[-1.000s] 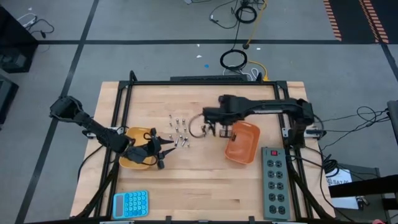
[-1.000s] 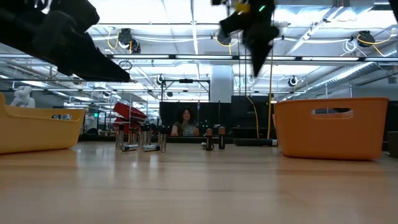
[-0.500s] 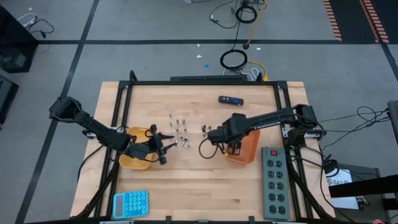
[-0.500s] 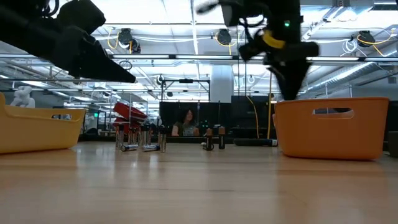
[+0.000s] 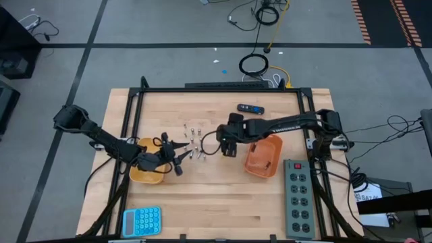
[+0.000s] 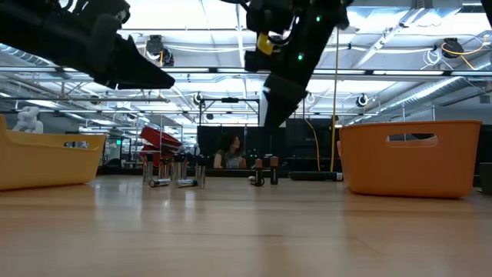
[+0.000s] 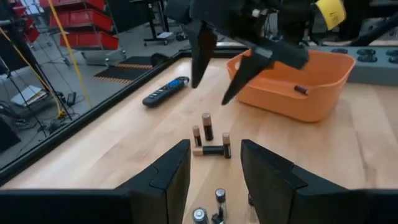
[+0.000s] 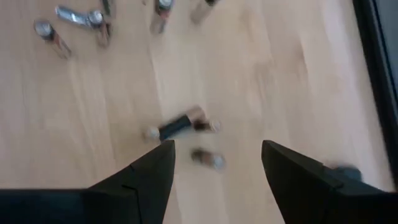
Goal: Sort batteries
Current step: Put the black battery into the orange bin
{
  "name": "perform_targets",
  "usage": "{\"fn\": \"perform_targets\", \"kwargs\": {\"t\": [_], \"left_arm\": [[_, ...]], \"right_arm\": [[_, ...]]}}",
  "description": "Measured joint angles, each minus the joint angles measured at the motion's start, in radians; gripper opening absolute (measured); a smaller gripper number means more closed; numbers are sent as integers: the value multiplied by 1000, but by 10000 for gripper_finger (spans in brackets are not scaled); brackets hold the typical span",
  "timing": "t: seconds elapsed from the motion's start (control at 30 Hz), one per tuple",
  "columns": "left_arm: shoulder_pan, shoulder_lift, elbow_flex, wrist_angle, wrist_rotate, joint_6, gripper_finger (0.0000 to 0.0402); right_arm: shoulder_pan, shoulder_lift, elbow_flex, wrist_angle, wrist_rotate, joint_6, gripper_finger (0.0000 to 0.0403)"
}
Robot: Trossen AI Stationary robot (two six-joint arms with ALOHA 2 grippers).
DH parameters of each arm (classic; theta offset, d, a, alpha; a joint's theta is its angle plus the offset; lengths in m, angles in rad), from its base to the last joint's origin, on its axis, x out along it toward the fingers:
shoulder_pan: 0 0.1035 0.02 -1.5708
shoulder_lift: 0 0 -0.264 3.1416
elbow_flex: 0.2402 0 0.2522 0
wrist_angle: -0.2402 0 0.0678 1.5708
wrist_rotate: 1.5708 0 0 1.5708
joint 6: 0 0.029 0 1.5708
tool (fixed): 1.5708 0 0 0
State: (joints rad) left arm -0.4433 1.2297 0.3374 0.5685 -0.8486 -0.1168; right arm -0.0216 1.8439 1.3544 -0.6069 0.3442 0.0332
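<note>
Several silvery batteries (image 5: 195, 142) stand and lie at the table's middle. A few darker batteries (image 7: 208, 134) lie to their right, some upright, one on its side. My right gripper (image 5: 223, 143) hangs open over these dark batteries (image 8: 181, 127), touching none. Its fingers also show in the left wrist view (image 7: 217, 65). My left gripper (image 5: 183, 158) stands open and holds nothing, between the yellow tray (image 5: 145, 172) and the silvery batteries (image 7: 211, 208). One battery (image 7: 301, 89) lies in the orange tray (image 5: 263, 156).
A black-and-blue remote (image 5: 250, 108) lies at the far side. A blue calculator (image 5: 142, 221) is at the near left and a grey power strip (image 5: 297, 199) at the near right. Bare wood lies near the front edge.
My right gripper was at the orange tray's left edge. It then came back left and now hangs over the dark batteries. The batteries on the table have stayed in place.
</note>
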Motion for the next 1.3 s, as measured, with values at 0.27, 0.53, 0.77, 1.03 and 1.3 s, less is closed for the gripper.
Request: {"fn": "perform_targets", "kwargs": {"t": [0.27, 0.53, 0.77, 1.03, 1.3], "left_arm": [[-2, 0, 0, -130, -16, -12, 153], [-2, 0, 0, -216, -20, -85, 153], [0, 0, 0, -236, -29, -80, 153], [7, 18, 0, -257, -45, -86, 153], [19, 23, 0, -256, -46, -87, 153]], "right_arm": [[1, -12, -177, 213, 130, 49, 231], [-17, -70, -193, 199, -12, 92, 231], [-56, -58, -236, 250, -95, 82, 231], [-95, -58, -333, 387, -173, 97, 231], [-117, -46, -341, 453, -216, 78, 231]]}}
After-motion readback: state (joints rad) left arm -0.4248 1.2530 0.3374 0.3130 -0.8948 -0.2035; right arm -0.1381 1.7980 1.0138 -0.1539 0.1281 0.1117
